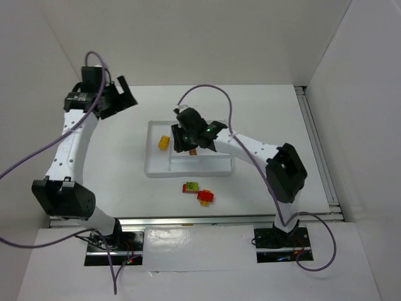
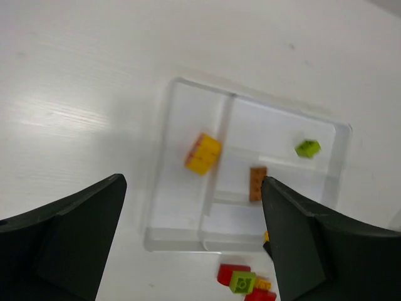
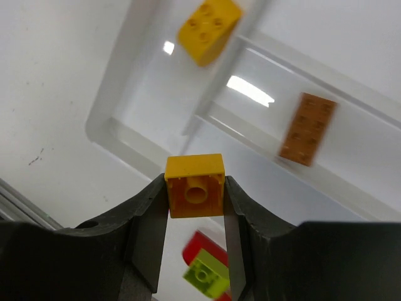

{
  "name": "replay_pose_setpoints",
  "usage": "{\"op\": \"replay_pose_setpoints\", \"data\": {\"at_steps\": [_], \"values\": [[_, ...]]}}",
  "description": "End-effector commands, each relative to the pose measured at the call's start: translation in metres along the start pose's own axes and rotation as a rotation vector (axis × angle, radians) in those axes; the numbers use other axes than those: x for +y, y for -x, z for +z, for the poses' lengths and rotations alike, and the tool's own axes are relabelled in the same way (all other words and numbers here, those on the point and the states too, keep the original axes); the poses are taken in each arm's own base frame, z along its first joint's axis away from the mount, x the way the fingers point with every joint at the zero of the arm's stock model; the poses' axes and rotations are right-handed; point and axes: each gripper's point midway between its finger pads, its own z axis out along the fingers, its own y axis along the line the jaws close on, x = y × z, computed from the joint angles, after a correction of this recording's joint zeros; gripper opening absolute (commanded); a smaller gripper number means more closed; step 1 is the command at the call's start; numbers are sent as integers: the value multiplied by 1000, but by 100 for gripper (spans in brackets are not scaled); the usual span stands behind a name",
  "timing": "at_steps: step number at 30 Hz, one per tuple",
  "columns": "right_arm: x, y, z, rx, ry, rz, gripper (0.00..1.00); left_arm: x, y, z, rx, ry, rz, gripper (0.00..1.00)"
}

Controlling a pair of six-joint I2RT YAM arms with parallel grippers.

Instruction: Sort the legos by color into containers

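- My right gripper (image 3: 195,191) is pinching a yellow brick (image 3: 195,186) over the tray (image 3: 108,128).
- Its twin, the yellow lego (image 1: 163,142), sits left of it in the tall section (image 1: 158,162), so I'd shift left.
- My left gripper (image 2: 193,182) hangs spread at the far left.

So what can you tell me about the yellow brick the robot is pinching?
The yellow brick is small, square and shiny, like smooth plastic. Its hollow underside faces the wrist camera, with one round tube in the middle. The right gripper holds it, one black finger pressed on each side, and nothing else touches it. It hangs level above the translucent tray, near its wall. From the top camera the gripper hides it.
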Motion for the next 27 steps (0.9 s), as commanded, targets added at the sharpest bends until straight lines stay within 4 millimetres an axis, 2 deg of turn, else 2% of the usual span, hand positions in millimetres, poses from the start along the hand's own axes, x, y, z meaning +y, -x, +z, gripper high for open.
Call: {"op": "replay_pose_setpoints", "data": {"at_steps": [1, 2, 3, 4, 6, 7, 8, 9, 10, 12, 13, 14, 15, 16, 17, 18, 19, 20, 21, 22, 23, 24, 25, 26, 27], "values": [[52, 23, 17, -63, 129, -62, 20, 38, -2, -30, -3, 76, -85, 100], [61, 22, 24, -54, 147, -70, 20, 43, 0, -36, -14, 75, -97, 100], [66, 9, 43, -18, 152, -90, 20, 51, 6, -48, -50, 84, -124, 100], [73, 21, 46, -36, 160, -98, 20, 54, 3, -50, -53, 78, -131, 100], [82, 8, 65, 12, 187, -108, 24, 57, 6, -62, -104, 62, -140, 100], [93, 17, 65, -11, 205, -125, 36, 60, 5, -64, -106, 58, -148, 100], [94, 19, 69, -14, 206, -125, 48, 58, 9, -67, -125, 50, -146, 100], [95, 12, 78, 3, 192, -142, 63, 59, 9, -68, -124, 43, -151, 100], [101, 25, 75, -23, 203, -154, 70, 59, 9, -68, -124, 43, -151, 100], [99, 28, 76, -28, 182, -153, 77, 59, 6, -66, -110, 36, -139, 100], [98, 36, 66, -47, 171, -161, 77, 58, 3, -66, -98, 30, -140, 100], [91, 31, 63, -40, 150, -161, 77, 58, 3, -66, -98, 30, -140, 100], [83, 49, 45, -95, 124, -148, 73, 58, -1, -64, -84, 24, -132, 100], [80, 50, 36, -108, 118, -146, 58, 58, -1, -64, -84, 24, -132, 100], [60, 29, 36, -66, 88, -132, 37, 58, -2, -62, -85, 23, -132, 100], [53, 25, 27, -63, 103, -141, 28, 55, 3, -73, -131, 5, -124, 100], [55, 35, -4, -116, 125, -148, 23, 57, -2, -70, -136, 3, -123, 100], [38, 4, -2, -61, 101, -169, 19, 54, 0, -72, -154, -14, -119, 100], [32, -5, -10, -51, 96, -185, 19, 54, 0, -70, -160, -17, -118, 100], [25, -16, -17, -32, 88, -195, 23, 50, 3, -74, -173, -37, -113, 100], [25, -27, -34, -13, 93, -222, 31, 51, 2, -70, -164, -33, -115, 100], [21, -56, -37, 47, 88, -243, 42, 50, 1, -70, -159, -43, -114, 100], [20, -69, -42, 72, 90, -269, 44, 50, -1, -70, -149, -40, -130, 100], [13, -92, -50, 134, 78, -300, 49, 51, -4, -66, -146, -39, -140, 100], [12, -106, -51, 176, 72, -315, 53, 50, -3, -68, -160, -45, -137, 100]]}}
